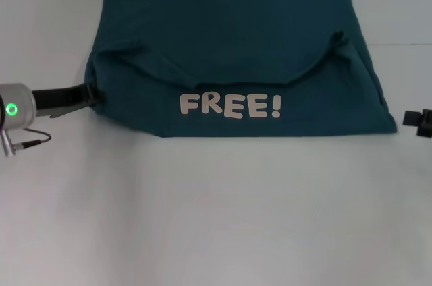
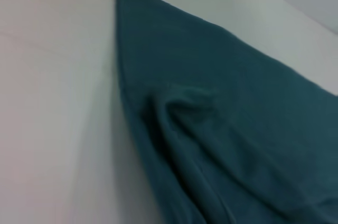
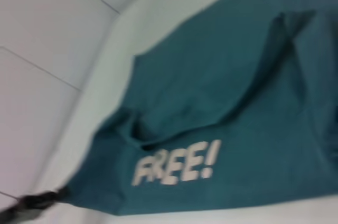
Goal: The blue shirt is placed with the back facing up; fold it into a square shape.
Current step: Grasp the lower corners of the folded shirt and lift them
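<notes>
Teal knit, the blue shirt [image 1: 236,63] lies folded once across the frame's upper middle, "FREE!" print [image 1: 229,106] showing. Left end effector [image 1: 91,95] meets its left edge, gripping it; right end effector [image 1: 420,120] waits apart at right, opening unclear. Squaring remains.

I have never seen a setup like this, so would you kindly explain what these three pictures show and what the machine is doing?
This is a two-armed robot with a hand on each arm, and its job is folding a shirt. The wide picture comes from a camera on its head, looking down at a pale table. The other two come from cameras on its left and right wrists, so they show the cloth up close and at odd angles.

On the table lies the blue shirt, already partly folded, with the word "FREE!" in pale letters showing near its front edge. The left hand reaches in from the side and meets the shirt's left edge; it grips the cloth. The right hand sits just off the shirt's right corner, apart from it, barely in view.
</notes>
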